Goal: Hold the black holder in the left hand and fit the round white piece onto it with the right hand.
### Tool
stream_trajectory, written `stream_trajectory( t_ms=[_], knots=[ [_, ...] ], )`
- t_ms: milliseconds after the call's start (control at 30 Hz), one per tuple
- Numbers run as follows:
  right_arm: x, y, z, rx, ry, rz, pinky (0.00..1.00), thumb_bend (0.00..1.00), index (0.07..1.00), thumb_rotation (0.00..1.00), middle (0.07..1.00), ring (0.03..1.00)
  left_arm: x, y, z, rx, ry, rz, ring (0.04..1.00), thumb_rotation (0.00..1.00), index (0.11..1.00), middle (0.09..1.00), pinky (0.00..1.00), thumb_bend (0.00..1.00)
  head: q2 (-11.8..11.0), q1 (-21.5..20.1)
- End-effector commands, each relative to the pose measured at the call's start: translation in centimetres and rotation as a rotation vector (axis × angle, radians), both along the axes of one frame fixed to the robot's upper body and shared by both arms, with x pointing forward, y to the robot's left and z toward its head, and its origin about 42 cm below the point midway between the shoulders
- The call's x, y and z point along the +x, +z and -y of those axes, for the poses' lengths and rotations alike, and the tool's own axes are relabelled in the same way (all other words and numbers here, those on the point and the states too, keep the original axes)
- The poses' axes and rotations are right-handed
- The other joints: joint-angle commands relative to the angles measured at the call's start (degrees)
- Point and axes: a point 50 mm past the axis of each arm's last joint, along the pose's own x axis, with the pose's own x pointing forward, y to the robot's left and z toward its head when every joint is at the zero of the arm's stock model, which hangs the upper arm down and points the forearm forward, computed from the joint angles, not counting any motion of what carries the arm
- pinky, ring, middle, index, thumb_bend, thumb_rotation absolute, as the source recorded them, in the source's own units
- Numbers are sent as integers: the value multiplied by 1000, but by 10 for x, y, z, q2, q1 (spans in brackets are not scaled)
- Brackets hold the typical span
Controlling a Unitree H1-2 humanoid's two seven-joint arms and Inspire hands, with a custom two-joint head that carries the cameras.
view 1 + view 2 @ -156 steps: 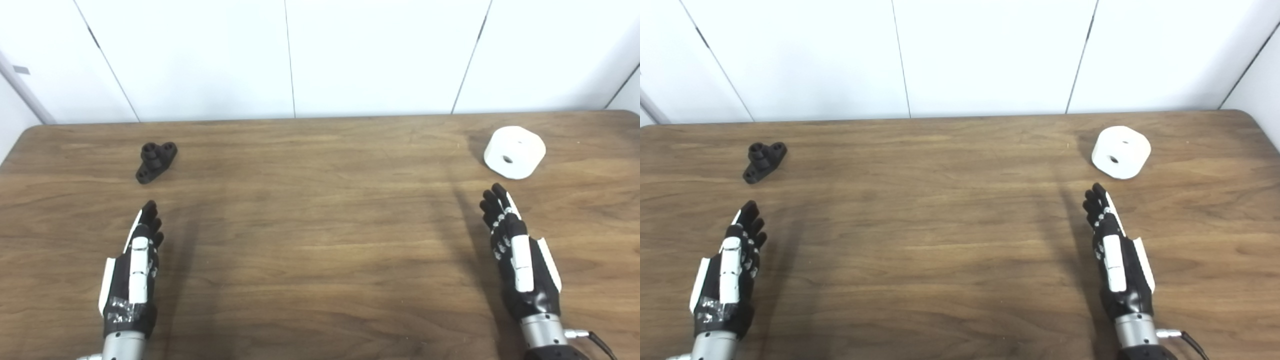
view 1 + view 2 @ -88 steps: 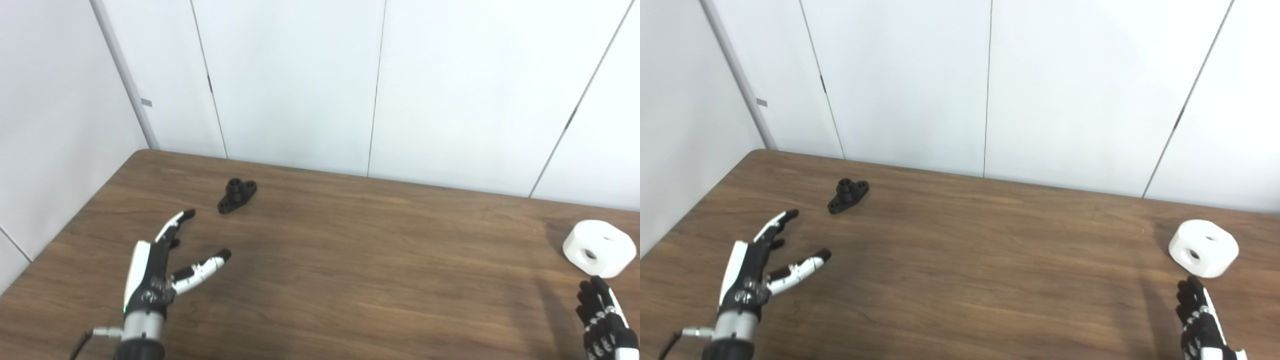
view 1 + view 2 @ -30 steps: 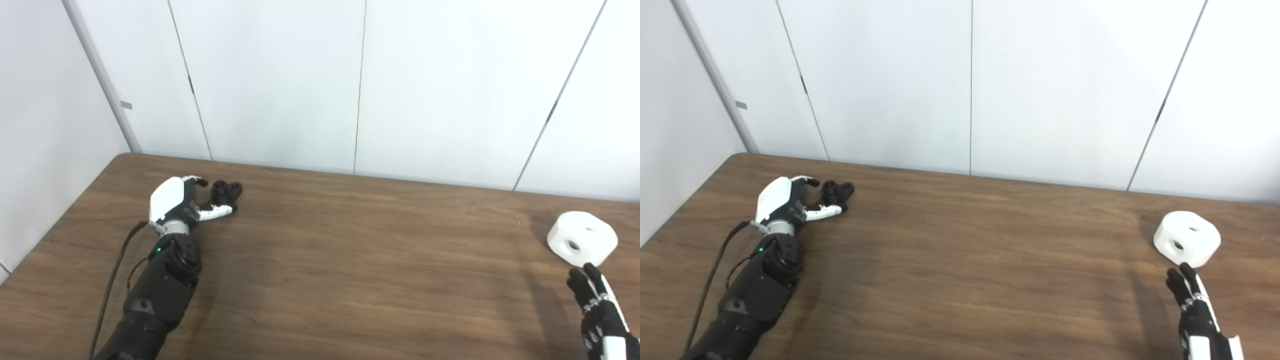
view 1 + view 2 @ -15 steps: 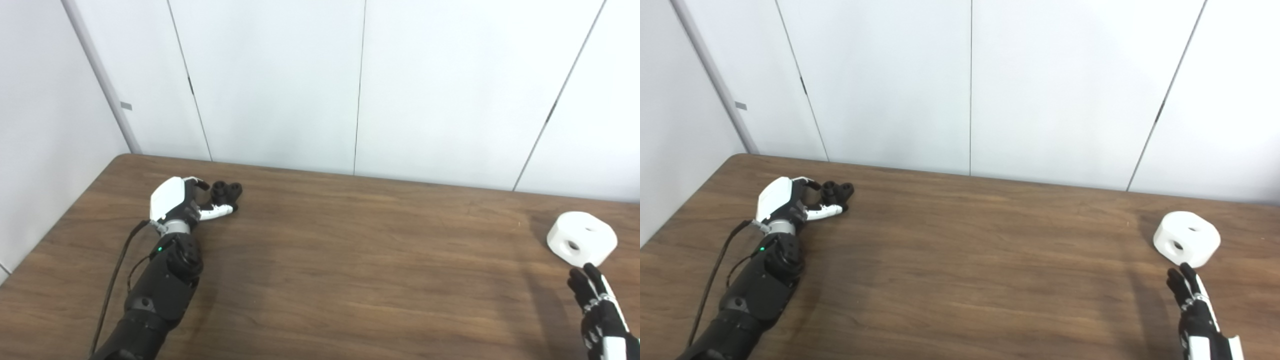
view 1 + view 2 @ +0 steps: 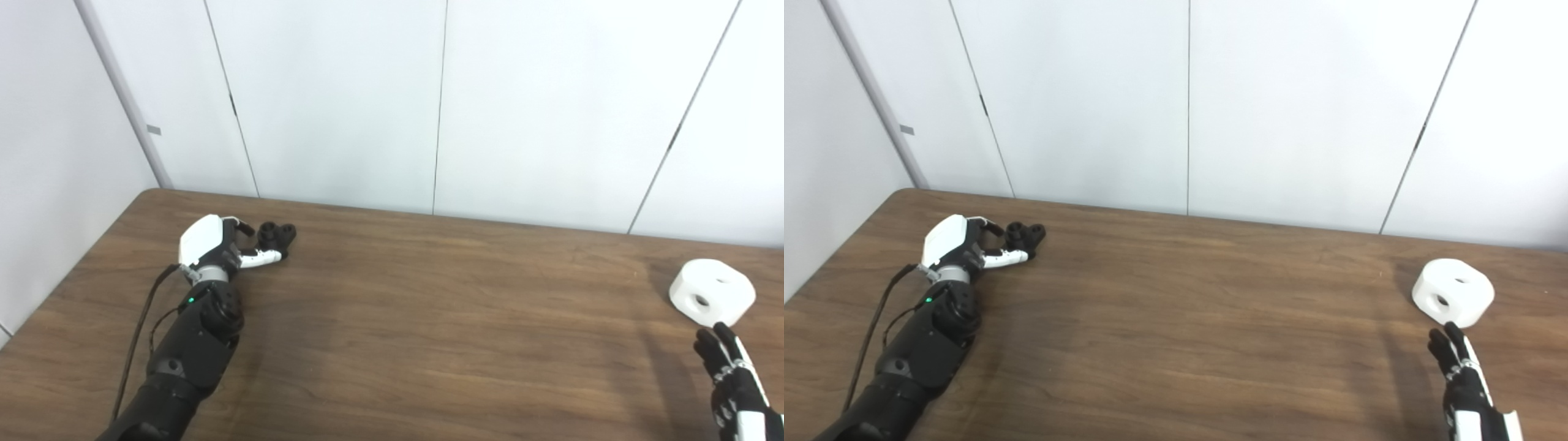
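Left eye view: the left hand (image 5: 211, 245) at mid-left has drawn slightly left in the last half second, fingers curled around the holder (image 5: 275, 236), which is still on the table (image 5: 429, 318); the grasp looks unfinished. No writing is legible.

Right eye view: the right hand (image 5: 1467, 383), lower right, stays flat and empty, just below the white piece (image 5: 1453, 299).
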Motion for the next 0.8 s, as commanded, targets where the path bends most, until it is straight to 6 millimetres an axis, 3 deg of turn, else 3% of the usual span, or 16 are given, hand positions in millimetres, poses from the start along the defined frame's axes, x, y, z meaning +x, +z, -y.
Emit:
stream_trajectory(
  t_ms=[0, 767],
  knots=[
    [-15, -30, -11, 58, -16, -103, 1000, 623, 932, 997, 922, 939, 9, 22, -8, 48, 2, 35, 919, 323, 663, 850, 1000, 896, 1, 0],
    [-14, -29, -12, 57, -20, -100, 1000, 610, 935, 998, 915, 930, 10, 20, -5, 82, -13, 19, 918, 301, 663, 844, 1000, 878, 2, -1]
  ],
)
